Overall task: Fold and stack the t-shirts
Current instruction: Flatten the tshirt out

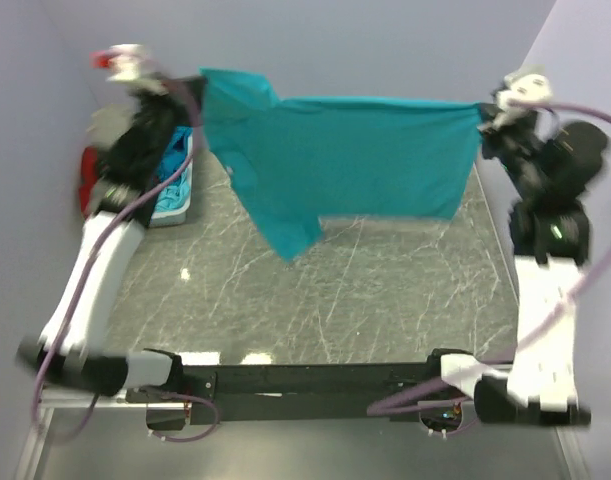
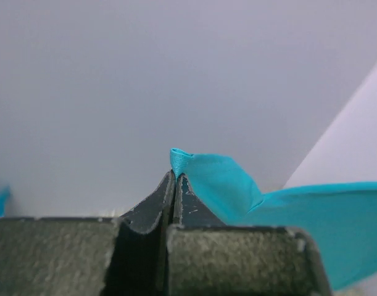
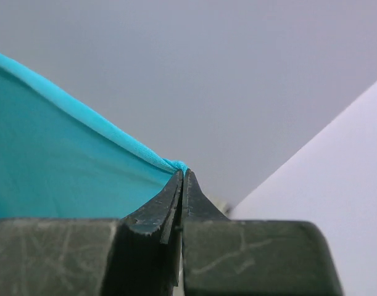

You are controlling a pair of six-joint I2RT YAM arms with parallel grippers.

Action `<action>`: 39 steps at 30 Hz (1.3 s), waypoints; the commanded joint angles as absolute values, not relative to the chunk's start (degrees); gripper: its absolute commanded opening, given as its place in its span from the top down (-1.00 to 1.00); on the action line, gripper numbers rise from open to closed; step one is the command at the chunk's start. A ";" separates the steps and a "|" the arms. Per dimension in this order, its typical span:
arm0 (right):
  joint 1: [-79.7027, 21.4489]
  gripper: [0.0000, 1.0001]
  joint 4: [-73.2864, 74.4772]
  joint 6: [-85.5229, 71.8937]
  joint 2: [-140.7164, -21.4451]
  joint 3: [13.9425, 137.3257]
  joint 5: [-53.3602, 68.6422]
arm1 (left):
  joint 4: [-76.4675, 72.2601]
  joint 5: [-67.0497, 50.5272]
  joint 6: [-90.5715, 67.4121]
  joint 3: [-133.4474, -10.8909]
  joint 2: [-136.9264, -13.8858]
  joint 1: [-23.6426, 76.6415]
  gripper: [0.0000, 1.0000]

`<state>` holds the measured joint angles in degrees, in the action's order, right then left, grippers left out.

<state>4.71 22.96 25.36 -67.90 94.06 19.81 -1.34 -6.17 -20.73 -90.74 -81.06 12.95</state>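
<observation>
A turquoise t-shirt [image 1: 355, 160] hangs stretched in the air between both grippers, above the far part of the table. My left gripper [image 1: 198, 88] is shut on its left corner; the left wrist view shows the cloth [image 2: 216, 179] pinched at the closed fingertips [image 2: 175, 176]. My right gripper [image 1: 484, 112] is shut on its right corner; the right wrist view shows the cloth [image 3: 65, 166] running into the closed fingertips [image 3: 182, 174]. One sleeve hangs down towards the table at the lower left. A red t-shirt [image 1: 89, 178] lies at the far left, partly hidden by the left arm.
Blue cloth [image 1: 175, 180] lies in a light-rimmed bin at the far left, under the left arm. The dark marbled table [image 1: 365, 300] spreads below the hanging shirt. Grey walls stand close on the left, back and right.
</observation>
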 commanded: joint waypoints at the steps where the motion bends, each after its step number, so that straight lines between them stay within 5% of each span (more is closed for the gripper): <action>1: 4.92 1.00 30.04 24.96 -61.19 99.31 21.27 | -6.76 -6.15 -21.70 -86.67 -68.08 13.71 0.99; 7: 4.92 1.00 31.82 24.35 -50.37 103.36 19.60 | -8.53 -6.85 -22.59 -83.23 -54.07 15.47 0.99; 17: 4.92 1.00 32.26 23.47 -45.00 106.09 16.35 | -6.32 -10.02 -24.17 -89.56 -49.22 15.56 0.99; 24: 4.92 1.00 24.45 22.24 -45.78 85.57 18.80 | -11.76 -10.28 -25.48 -78.33 -52.46 15.56 0.99; 33: 4.92 1.00 3.27 22.23 -59.11 58.91 22.24 | -24.34 -12.14 -24.44 -61.62 -72.31 15.64 0.99; 39: 4.92 1.00 -1.86 23.55 -84.04 65.53 19.25 | -21.02 -11.86 -20.48 -75.20 -104.95 15.47 0.99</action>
<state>4.71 5.63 22.63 -76.31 58.92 20.38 -19.35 -11.16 -23.11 -66.30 -94.54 15.46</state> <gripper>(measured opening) 0.007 0.013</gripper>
